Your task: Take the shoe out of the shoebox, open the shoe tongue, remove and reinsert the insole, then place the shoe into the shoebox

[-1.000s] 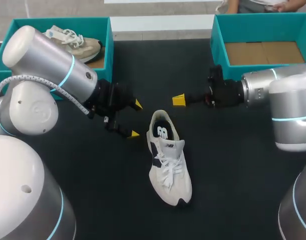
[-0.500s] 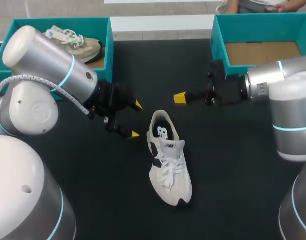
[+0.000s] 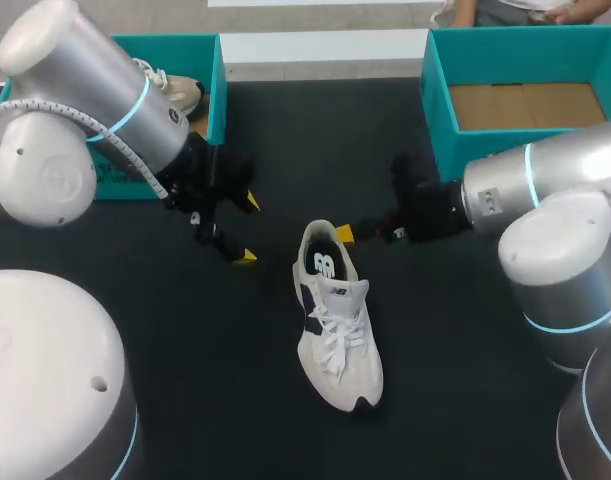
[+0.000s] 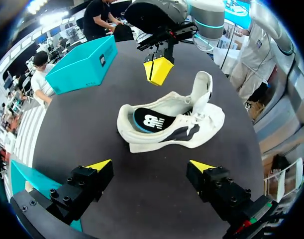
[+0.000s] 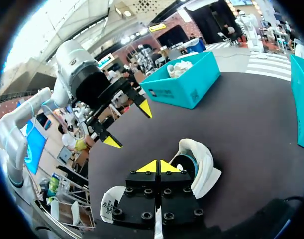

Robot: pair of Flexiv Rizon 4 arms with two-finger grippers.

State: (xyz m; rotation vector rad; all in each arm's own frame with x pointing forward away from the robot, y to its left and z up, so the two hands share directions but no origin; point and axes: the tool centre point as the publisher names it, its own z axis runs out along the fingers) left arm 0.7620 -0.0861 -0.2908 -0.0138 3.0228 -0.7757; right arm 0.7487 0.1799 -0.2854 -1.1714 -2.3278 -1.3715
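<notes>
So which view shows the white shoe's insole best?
The left wrist view: the dark insole faces the camera. The head view shows only its heel part; in the right wrist view the jaws of the right gripper hide most of it.

Beige second shoe point(image 3: 180, 92) and its teal cardboard shoebox point(image 3: 216, 100), behind the left jaws, are mostly hidden by the silver left arm point(image 3: 85, 70). White lace-up sneaker point(image 5: 201, 169): midsection hidden under the right jaws' black body in the right wrist view. Head view: can't tell if the right jaws touch the sneaker heel. Second teal shoebox point(image 3: 440, 110): front wall partly hidden by the right arm point(image 3: 545, 170).
</notes>
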